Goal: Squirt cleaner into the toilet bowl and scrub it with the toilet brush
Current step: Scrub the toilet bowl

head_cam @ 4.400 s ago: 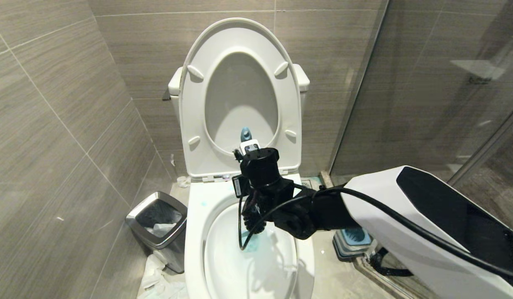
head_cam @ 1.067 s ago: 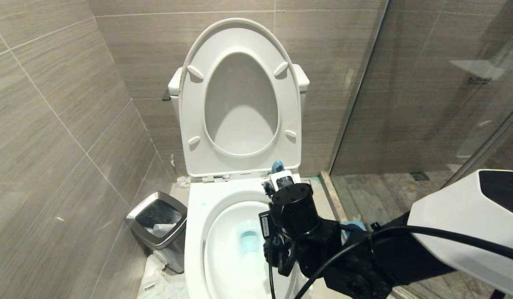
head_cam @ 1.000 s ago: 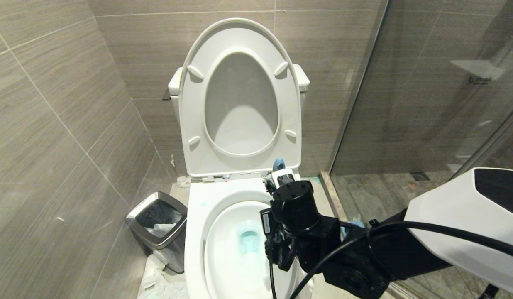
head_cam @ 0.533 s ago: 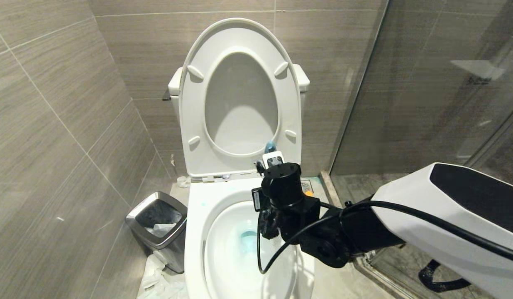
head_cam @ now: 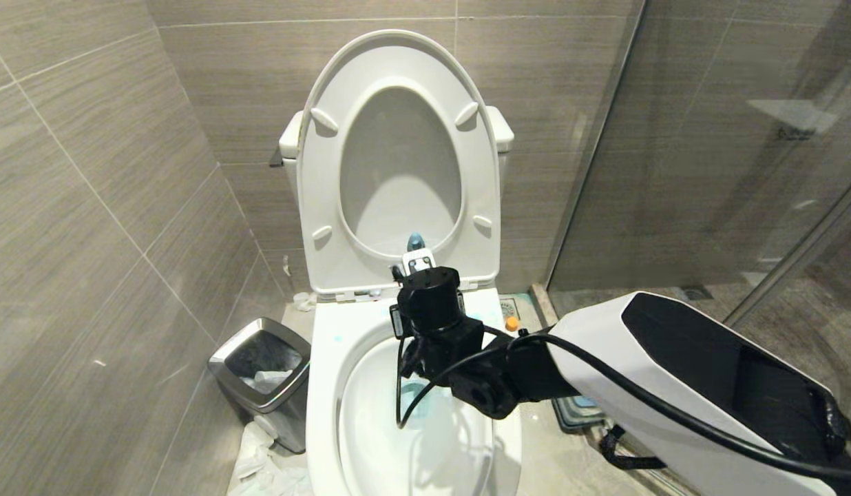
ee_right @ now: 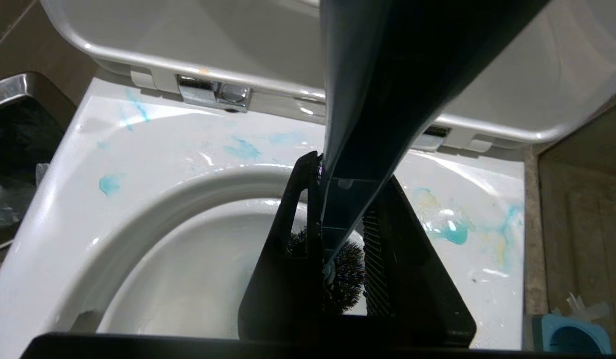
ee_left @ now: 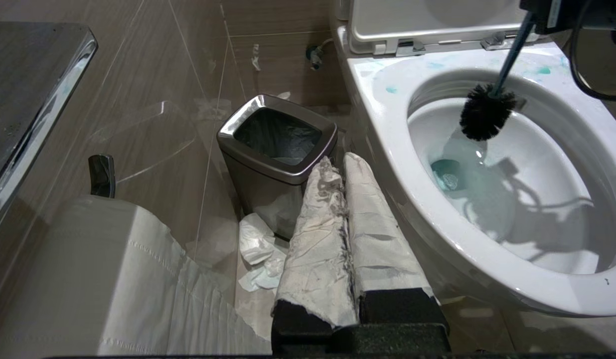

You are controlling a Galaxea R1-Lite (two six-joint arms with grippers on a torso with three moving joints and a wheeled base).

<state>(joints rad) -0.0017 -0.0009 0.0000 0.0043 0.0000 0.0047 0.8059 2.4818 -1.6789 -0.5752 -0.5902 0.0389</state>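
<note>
One white toilet bowl (head_cam: 322, 386), lid up, shows blue cleaner (ee_right: 450, 232) smeared on its rim. Inside it the toilet brush (ee_left: 487, 117) stands nearly upright, bristles down, handle clamped by the right gripper (ee_right: 338, 239). Beside the bowl, the left gripper (ee_left: 345, 219) hangs with fingers closed on nothing.

Head looks down; both wrist views share the toilet bowl (head_cam: 322, 386).

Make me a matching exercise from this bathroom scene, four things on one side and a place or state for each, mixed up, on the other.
1. toilet brush
2. toilet seat
3. bin
4. left gripper

A. raised against the tank
B. shut, wrapped in white paper
C. on the floor beside the toilet bowl
D. held by the right gripper, head inside the bowl

Pairs: 1-D, 2-A, 3-C, 4-B
</note>
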